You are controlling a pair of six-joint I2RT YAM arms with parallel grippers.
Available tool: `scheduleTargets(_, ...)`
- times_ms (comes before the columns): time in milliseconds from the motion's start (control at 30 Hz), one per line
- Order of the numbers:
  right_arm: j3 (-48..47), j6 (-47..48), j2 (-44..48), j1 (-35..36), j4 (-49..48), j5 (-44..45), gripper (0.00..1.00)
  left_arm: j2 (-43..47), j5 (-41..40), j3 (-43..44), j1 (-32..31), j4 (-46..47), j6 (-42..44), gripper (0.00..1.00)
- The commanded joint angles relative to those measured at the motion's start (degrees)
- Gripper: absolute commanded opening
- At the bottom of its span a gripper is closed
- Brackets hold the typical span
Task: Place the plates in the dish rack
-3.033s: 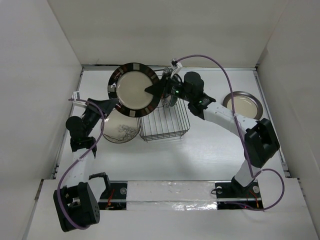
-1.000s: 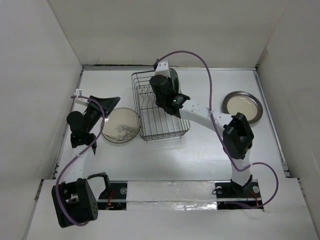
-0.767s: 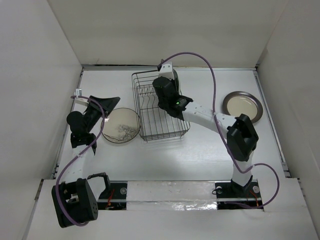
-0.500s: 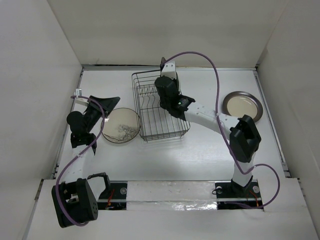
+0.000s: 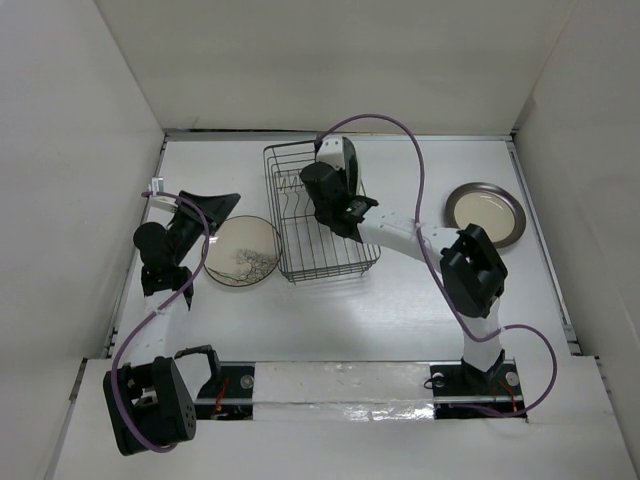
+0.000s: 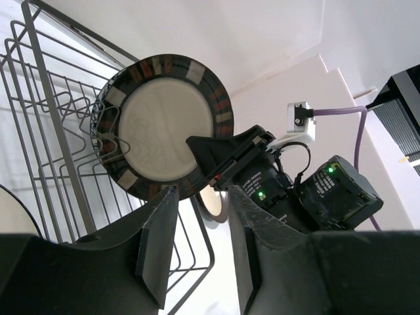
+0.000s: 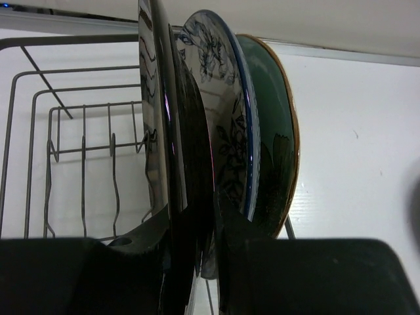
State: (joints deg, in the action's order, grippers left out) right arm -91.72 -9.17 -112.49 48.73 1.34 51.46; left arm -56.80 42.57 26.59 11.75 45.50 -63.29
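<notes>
We start with the dish rack (image 5: 320, 250), which stands at the middle of the table, far side, and now takes a third plate. Three seconds ago the right arm (image 5: 400, 232) held the patterned-edge plate (image 6: 161, 125) up flat above the rack's far left corner. It has since swung over the basket and turned the plate on edge. The plate now stands upright among the tines, just beside the blue-floral plate (image 7: 226, 125), with the green plate (image 7: 275, 138) behind that one.

The right gripper (image 7: 193, 243) is still clenched on the patterned plate's rim, so we judge the plate placed but not yet let go. We cannot tell whether it sits fully in a slot.

The left gripper (image 6: 202, 216) has hardly moved. It hangs over the dark-rimmed cream plate (image 5: 245, 250) on the table left of the rack, fingers apart and grasping nothing. The beige plate (image 5: 485, 208) lies well apart on the right. By our count, two plates remain to load.
</notes>
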Motion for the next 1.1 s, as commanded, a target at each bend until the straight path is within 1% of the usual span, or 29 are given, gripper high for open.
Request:
scheduleTargets(0,-3.20,-4.01,1.13,-0.21,-6.53,0.22,0.00,1.33,-0.37,-0.31,0.47,1.44,1.41,0.35)
scheduleTargets(133,-3.81,-6.73,0.17,-0.74,-4.43,-2.24,0.00,0.90,-1.34,0.74,0.47,-1.28,3.17,0.40)
scheduleTargets(233,-2.59,-8.14,0.86,-1.27,-4.50,-3.47,0.05,1.77,-3.80,0.83,0.47,-4.53,5.18,0.43)
scheduleTargets(267,-2.24,-8.15,1.13,-1.27,-4.77,-3.91,0.16,2.38,-4.94,1.09,0.47,-6.37,6.24,0.43)
scheduleTargets(300,-1.97,-8.15,1.30,-1.27,-4.86,-4.17,0.23,2.48,-7.21,2.40,0.47,-10.65,8.86,0.44)
scheduleTargets(333,-2.14,-8.15,1.83,-1.27,-4.51,-4.53,0.27,2.48,-8.28,3.02,0.47,-12.69,10.10,0.44)
scheduleTargets(367,-1.97,-8.32,2.27,-1.27,-4.33,-4.70,0.36,2.57,-9.25,3.47,0.47,-14.63,11.07,0.44)
scheduleTargets(433,-0.31,-8.32,3.58,-1.27,-5.38,-6.36,0.50,2.74,-11.97,4.17,0.47,-18.59,13.52,0.44)
scheduleTargets(467,0.31,-8.23,5.24,-1.27,-5.82,-7.16,0.64,2.74,-13.20,4.52,0.47,-20.17,14.58,0.45)
scheduleTargets(500,0.49,-7.54,5.96,-1.27,-6.09,-7.86,0.71,2.74,-16.60,5.57,-0.05,-23.92,15.90,0.46)
scheduleTargets(533,0.41,-7.27,6.57,-1.27,-5.92,-8.56,0.76,2.48,-18.73,6.45,-0.58,-26.05,18.70,0.46)
scheduleTargets(567,-0.12,-6.92,7.19,-1.27,-5.74,-10.40,0.84,1.61,-20.75,7.41,-1.28,-28.59,20.12,0.46)
scheduleTargets(600,-0.12,-6.57,8.59,-1.27,-5.65,-11.64,0.86,1.08,-24.16,9.16,-2.07,-32.45,21.26,0.45)
scheduleTargets(633,-0.04,-6.48,9.38,-1.27,-5.91,-13.30,0.89,0.55,-24.98,9.79,-2.08,-33.97,22.15,0.43)
scheduleTargets(667,0.14,-6.30,10.35,-1.27,-6.09,-16.19,0.91,-0.59,-25.77,9.97,-2.08,-35.46,22.59,0.41)
scheduleTargets(700,0.92,-6.04,12.27,-1.27,-6.09,-17.52,0.96,-1.21,-27.26,10.50,-2.08,-39.39,22.77,0.35)
scheduleTargets(733,1.63,-5.86,13.42,-0.57,-6.70,-18.84,0.97,-1.73,-30.67,10.76,-2.08,-41.26,23.20,0.30)
scheduleTargets(767,2.50,-5.77,14.57,-0.57,-7.23,-21.38,0.98,-2.44,-32.01,10.76,-2.08,-43.02,23.90,0.24)
scheduleTargets(800,4.86,-5.60,15.79,-0.57,-7.75,-22.53,0.98,-2.44,-33.32,10.33,-2.08,-45.30,24.09,0.02)
scheduleTargets(867,7.68,-5.68,19.75,0.57,-9.34,-25.95,0.98,-1.92,-34.65,9.54,-1.29,-47.41,24.09,0.00)
scheduleTargets(967,13.75,-6.21,25.28,1.19,-11.10,-30.26,0.98,-0.95,-32.90,6.73,0.81,-49.27,22.77,0.00)
scheduleTargets(1033,18.48,-7.18,27.92,2.85,-12.23,-31.51,0.94,-0.69,-32.55,5.58,0.82,-51.55,21.89,0.00)
scheduleTargets(1067,20.16,-7.44,30.89,3.47,-12.68,-31.77,0.93,-0.08,-32.55,5.32,0.82,-52.43,21.46,0.00)
